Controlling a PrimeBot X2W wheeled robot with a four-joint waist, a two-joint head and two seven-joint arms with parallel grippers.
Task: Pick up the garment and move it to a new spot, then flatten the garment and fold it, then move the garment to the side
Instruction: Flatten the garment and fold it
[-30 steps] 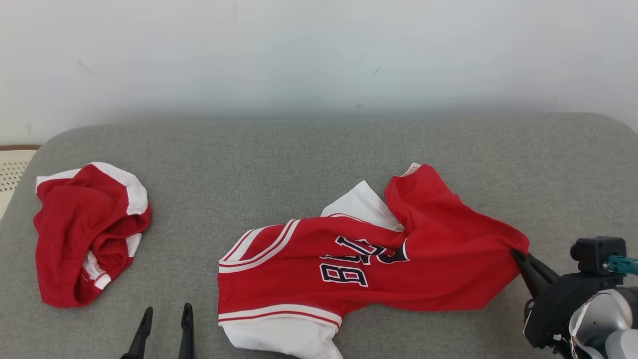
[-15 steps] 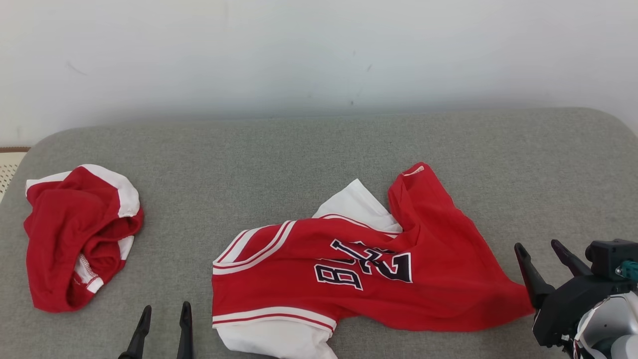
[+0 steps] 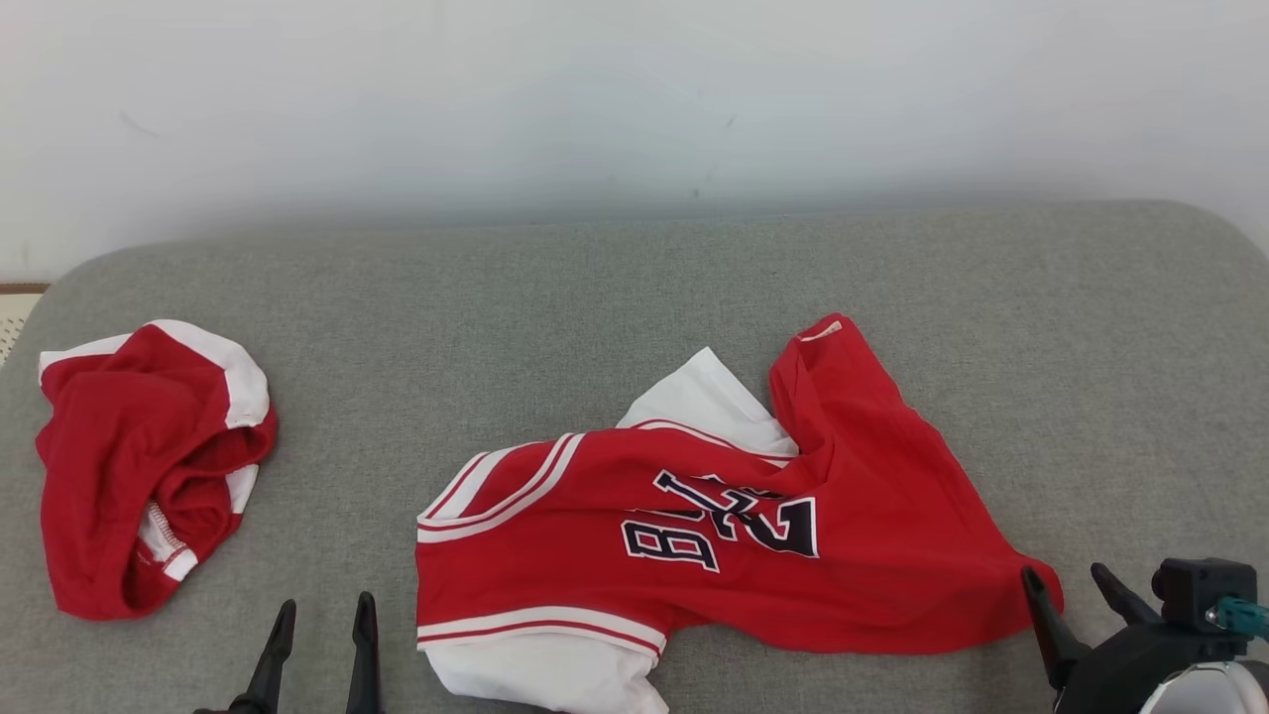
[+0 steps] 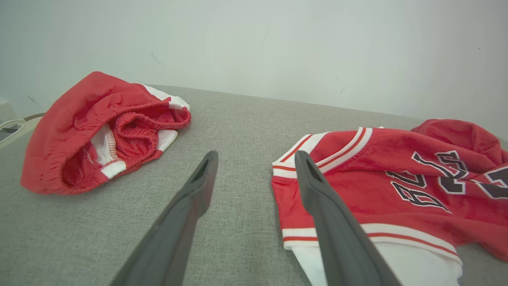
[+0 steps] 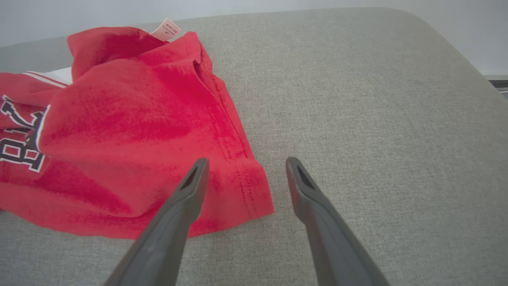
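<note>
Grey upholstered cushion [image 3: 634, 297], bearing all items; red jersey [image 3: 872, 575], crumpled, lying on the cushion, white sleeves and dark lettering showing; red shorts [image 3: 129, 466], bunched, well left of jersey; right gripper [image 3: 1066, 572], jaws spread, empty, at jersey's right hem corner; left gripper [image 3: 326, 602], jaws spread, empty, just left of jersey.

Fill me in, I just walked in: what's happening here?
The robot is handling a red jersey on the grey cushion. Its right pincer has just let go of the jersey's corner and stands open by it. The left pincer hangs open near the other end, touching nothing. The jersey lies rumpled, not yet flattened or folded. Red shorts sit bunched at the left.
</note>
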